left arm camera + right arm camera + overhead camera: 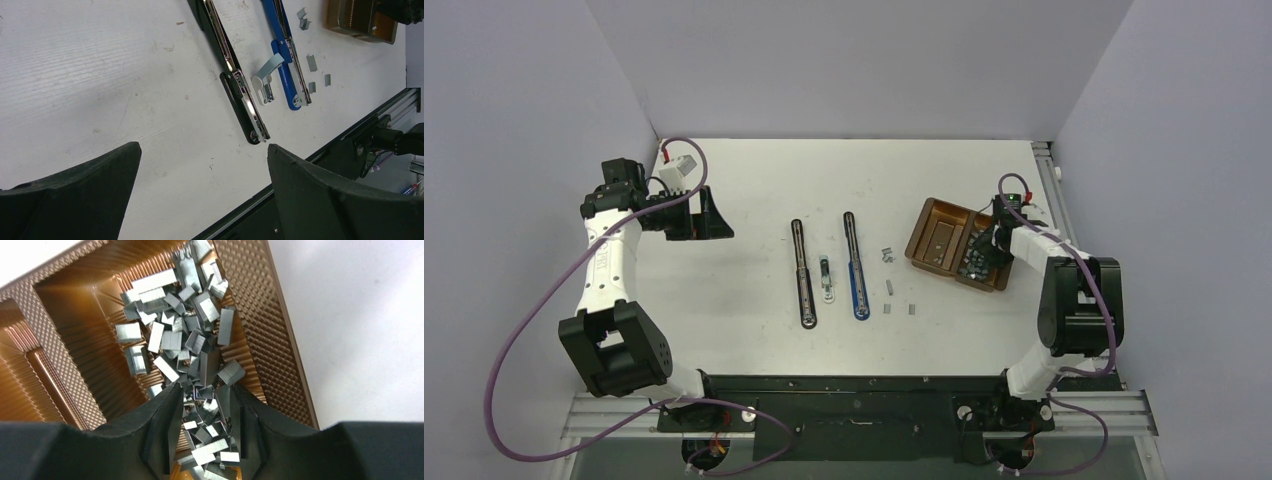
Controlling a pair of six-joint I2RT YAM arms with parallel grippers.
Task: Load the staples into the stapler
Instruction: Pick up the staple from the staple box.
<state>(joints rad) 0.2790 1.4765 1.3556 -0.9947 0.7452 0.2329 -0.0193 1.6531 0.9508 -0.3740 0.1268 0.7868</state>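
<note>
The staples are heaped loosely in one compartment of the brown tray, the compartment farther from the two staplers. A few stray strips are scattered on the worktop just beside the tray, between it and the blue stapler. Farther from the tray lies the black stapler. Both staplers are opened out flat, with their metal rails showing.

The right gripper is lowered into the tray's filled compartment, its jaws set partly apart astride the heap. No strip appears to be clamped between them, though the clutter there makes this hard to be sure of. The left gripper is held wide open and empty, well away from the tray, beyond both staplers.

The strips are judged to be very light, rigid and smooth, so they are likely to slide or flip when nudged. A glued strip may also snap if it is pinched hard. A single strip lying clear at the edge of the heap is best taken across its two long side walls, crown up, with light pressure. Held that way, it can be set straight into a rail. A tangled piece is better avoided, since neighbouring strips may be dragged out with it.
</note>
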